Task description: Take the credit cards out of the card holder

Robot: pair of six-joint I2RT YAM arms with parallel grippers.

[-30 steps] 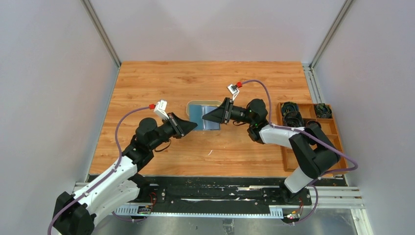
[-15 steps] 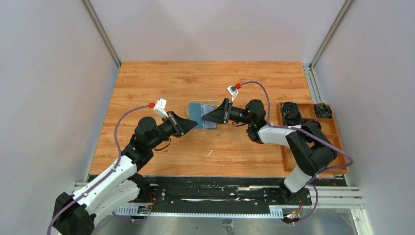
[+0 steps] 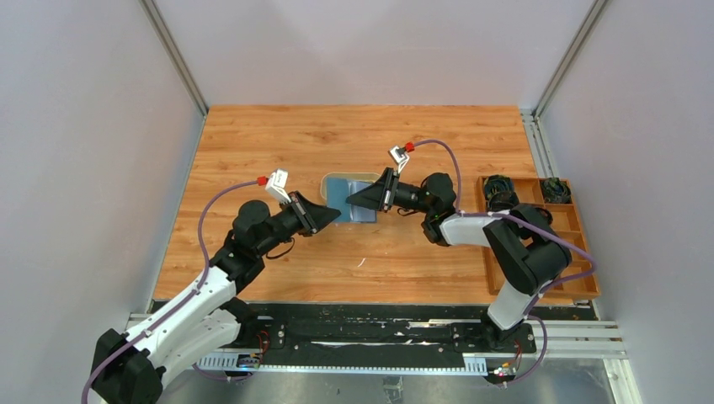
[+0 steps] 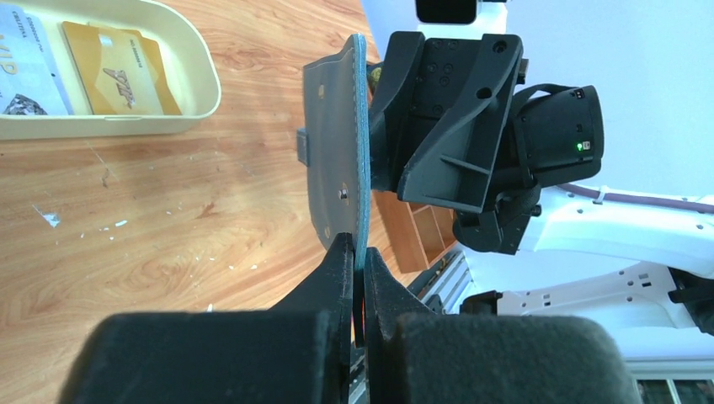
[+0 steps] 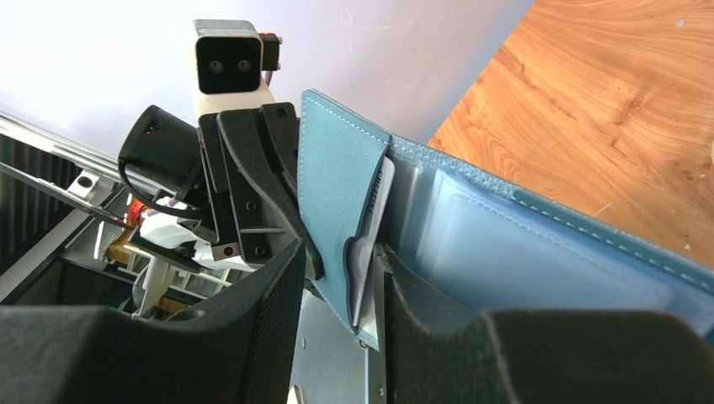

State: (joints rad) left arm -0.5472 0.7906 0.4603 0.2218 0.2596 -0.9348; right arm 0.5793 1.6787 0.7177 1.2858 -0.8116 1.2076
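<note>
The teal-blue card holder (image 3: 362,210) hangs open in the air over the tan tray, between both grippers. My left gripper (image 4: 358,265) is shut on its lower edge and holds it upright (image 4: 337,168). My right gripper (image 5: 341,286) is open, its fingers on either side of an inner pocket flap (image 5: 333,194) with a pale whitish credit card (image 5: 375,206) sticking out of it. The paler blue inside (image 5: 539,252) lies to the right of the fingers. A yellow card (image 4: 118,71) and a pale printed card (image 4: 21,59) lie in the tray.
The tan oval tray (image 3: 338,177) sits mid-table under the holder and also shows in the left wrist view (image 4: 198,80). A brown compartmented wooden box (image 3: 575,220) with dark items stands at the right edge, partly under my right arm.
My right arm has edged slightly left and down toward the holder, and the holder looks narrower from above. My left gripper keeps its hold in much the same place.
</note>
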